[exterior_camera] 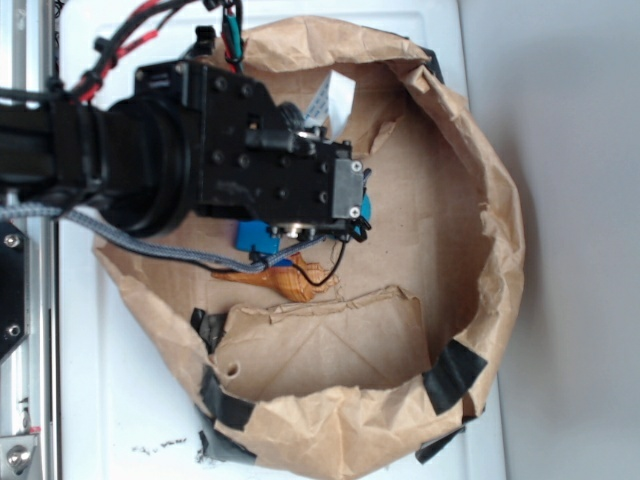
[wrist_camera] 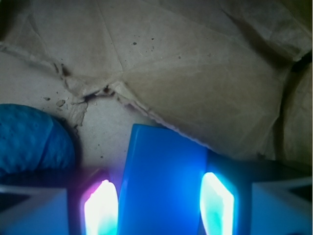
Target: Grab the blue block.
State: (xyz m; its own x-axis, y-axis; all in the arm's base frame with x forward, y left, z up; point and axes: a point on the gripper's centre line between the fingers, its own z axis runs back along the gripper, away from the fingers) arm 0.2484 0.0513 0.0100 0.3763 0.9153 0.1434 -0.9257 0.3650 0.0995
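Wrist view, nearest first: gripper (wrist_camera: 164, 205) has a finger on each side of the blue block (wrist_camera: 164, 181), pads (wrist_camera: 100, 208) glowing at its long edges. Jaws look parted around the slab; left pad seems right at the edge, right pad just beside it. Can't tell if either is pressing yet, so I'd call it straddling, not clamped.

Block lies flat on the brown paper floor (wrist_camera: 195, 83), long axis running away from the camera, roughly centred between the fingers. Good alignment.

Just left of the block: the textured teal ball (wrist_camera: 29, 139), close to the left finger. Further out, only creased paper with a torn seam.

Exterior view: gripper (exterior_camera: 350, 215) is low inside the paper-bag nest (exterior_camera: 500, 230), the arm hiding most of the block (exterior_camera: 255, 237). Orange seashell (exterior_camera: 290, 275) sits just beside it, a thin black cable draped over it.

My call for the step: close straight in across the short width, no lateral shift. Don't drift left, or the finger nudges the ball. Slab is smooth and thin, so stay low and squeeze firmly before lifting. Watch the cable on the shell.
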